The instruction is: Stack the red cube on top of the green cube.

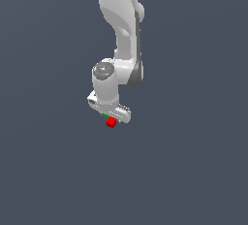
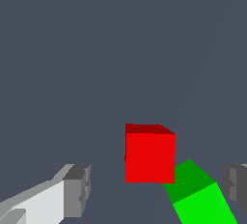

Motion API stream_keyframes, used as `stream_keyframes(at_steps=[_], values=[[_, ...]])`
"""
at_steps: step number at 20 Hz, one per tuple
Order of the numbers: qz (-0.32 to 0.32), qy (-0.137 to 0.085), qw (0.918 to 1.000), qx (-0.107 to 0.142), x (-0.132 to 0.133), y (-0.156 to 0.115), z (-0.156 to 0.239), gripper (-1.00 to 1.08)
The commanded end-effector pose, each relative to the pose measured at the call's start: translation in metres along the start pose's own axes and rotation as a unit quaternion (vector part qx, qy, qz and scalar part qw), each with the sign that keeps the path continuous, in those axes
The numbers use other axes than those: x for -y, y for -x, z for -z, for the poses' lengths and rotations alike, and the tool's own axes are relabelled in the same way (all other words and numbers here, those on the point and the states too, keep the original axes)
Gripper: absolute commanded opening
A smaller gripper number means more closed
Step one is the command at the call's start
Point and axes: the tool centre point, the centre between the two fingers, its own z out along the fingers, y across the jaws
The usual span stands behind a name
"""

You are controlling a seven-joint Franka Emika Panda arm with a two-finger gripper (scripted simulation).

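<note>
The tool (image 2: 157,189) hangs low over the grey surface (image 1: 193,170) with its fingers (image 2: 77,189) spread wide, gripping nothing. The red cube (image 2: 150,155) lies on the surface between the fingers. The green cube (image 2: 200,199) lies just beside it, turned at an angle; whether they touch is unclear. In the exterior view, the green cube is mostly hidden under the tool.
</note>
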Motion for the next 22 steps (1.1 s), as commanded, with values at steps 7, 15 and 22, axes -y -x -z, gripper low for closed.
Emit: stream_keyframes(at_steps=[7, 15, 22], values=[[-0.006, 0.000, 1.0000, 0.000, -0.002, 0.001, -0.008, 1.00], [-0.008, -0.001, 1.0000, 0.000, -0.002, 0.002, -0.043, 1.00], [-0.008, -0.001, 1.0000, 0.000, -0.002, 0.001, -0.053, -1.00]])
